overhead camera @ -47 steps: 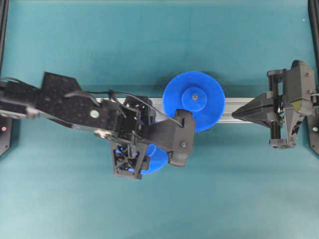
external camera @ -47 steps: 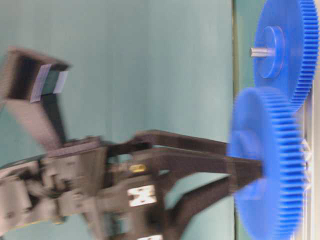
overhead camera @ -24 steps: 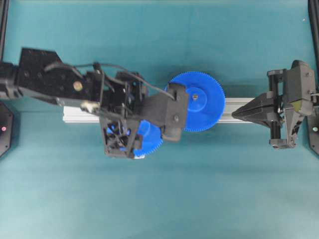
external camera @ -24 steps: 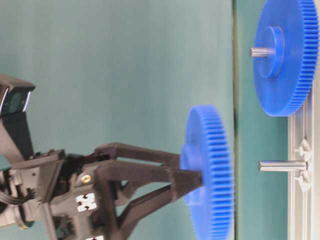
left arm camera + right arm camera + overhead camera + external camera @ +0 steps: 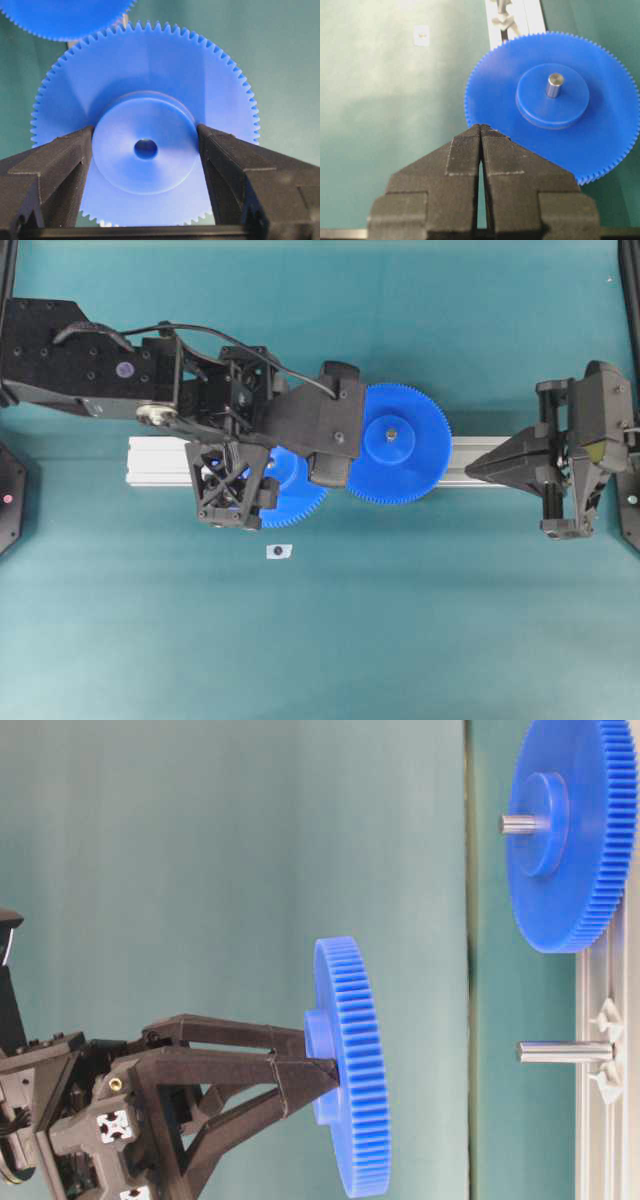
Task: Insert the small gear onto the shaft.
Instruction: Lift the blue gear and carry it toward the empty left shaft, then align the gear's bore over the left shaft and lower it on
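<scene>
Small gear [image 5: 145,145]: you have it off the table, carried flat-face toward the rail, hub facing back at the wrist camera. It hangs above the rail, left of the larger gear, teeth clear of everything in the table-level view.
Left gripper [image 5: 145,150]: closed on the raised hub, one finger on each side, pads flat against the hub wall. Teeth untouched.
Right gripper [image 5: 480,132]: pinched together, holding nothing, parked near the rim of the larger gear [image 5: 555,105].
Shaft [image 5: 565,1051]: bare pin standing out from the rail [image 5: 605,1080], well apart from the gear face. Its bracket [image 5: 606,1018] shows at the base.
Stiffness: hard plastic by the look; you should expect no flex under grip.
Weight: probably light; the fingers show no sag.
Slip: smooth round hub against two narrow pads, so judge it free to pivot about the grip line if the face hits the pin off-centre.
Fragile parts: fine teeth. Keep contact off the rim.
Where to hold: the hub, as now. It keeps the bore [image 5: 145,149] open and centred between the fingers.
Fit: bore and pin look close in width, so you likely need the gear square to the pin before pressing.
Risk: the teeth may clash with the larger gear on seating.
</scene>
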Controlling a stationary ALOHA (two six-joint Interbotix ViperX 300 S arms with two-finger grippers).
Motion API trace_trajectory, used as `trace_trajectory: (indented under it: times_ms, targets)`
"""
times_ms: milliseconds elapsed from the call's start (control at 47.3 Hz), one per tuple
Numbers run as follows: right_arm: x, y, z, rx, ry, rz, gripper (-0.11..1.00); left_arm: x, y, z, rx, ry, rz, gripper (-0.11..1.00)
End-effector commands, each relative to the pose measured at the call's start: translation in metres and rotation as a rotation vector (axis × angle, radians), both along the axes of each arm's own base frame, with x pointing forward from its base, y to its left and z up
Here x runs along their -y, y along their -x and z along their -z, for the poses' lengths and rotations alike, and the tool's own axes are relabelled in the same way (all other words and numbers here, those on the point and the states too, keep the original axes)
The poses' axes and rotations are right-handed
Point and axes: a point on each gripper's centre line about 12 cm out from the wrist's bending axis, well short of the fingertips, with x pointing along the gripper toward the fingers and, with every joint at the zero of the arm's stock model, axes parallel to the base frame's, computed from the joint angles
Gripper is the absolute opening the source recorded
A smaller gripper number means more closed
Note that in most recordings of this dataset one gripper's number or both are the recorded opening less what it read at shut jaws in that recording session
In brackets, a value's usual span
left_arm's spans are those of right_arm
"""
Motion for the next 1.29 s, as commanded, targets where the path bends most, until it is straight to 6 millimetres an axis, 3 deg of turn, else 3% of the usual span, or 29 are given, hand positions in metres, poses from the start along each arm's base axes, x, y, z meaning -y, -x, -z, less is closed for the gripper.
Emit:
trace_trajectory:
  times_ms: [0,529,909,1269]
  targets:
    - [0.001,-0.004,-0.008,0.031,-0.007,0.006,0.03,-0.004,0.004,-0.026,0.071,-0.006,-0.006,0.69]
    - [0.001,-0.004,-0.008,0.031,-0.009,0.007,0.03,-0.024,0.002,-0.005,0.078,-0.031,-0.006,0.69]
    - [0.0,-0.004,-0.007,0.027,-0.021,0.013,0.03,-0.027,-0.001,0.014,0.128,-0.036,-0.011,0.69]
    - [0.0,-0.003,-0.006,0.025,-0.021,0.013,0.03,-0.028,-0.003,0.041,0.068,-0.029,-0.015,0.69]
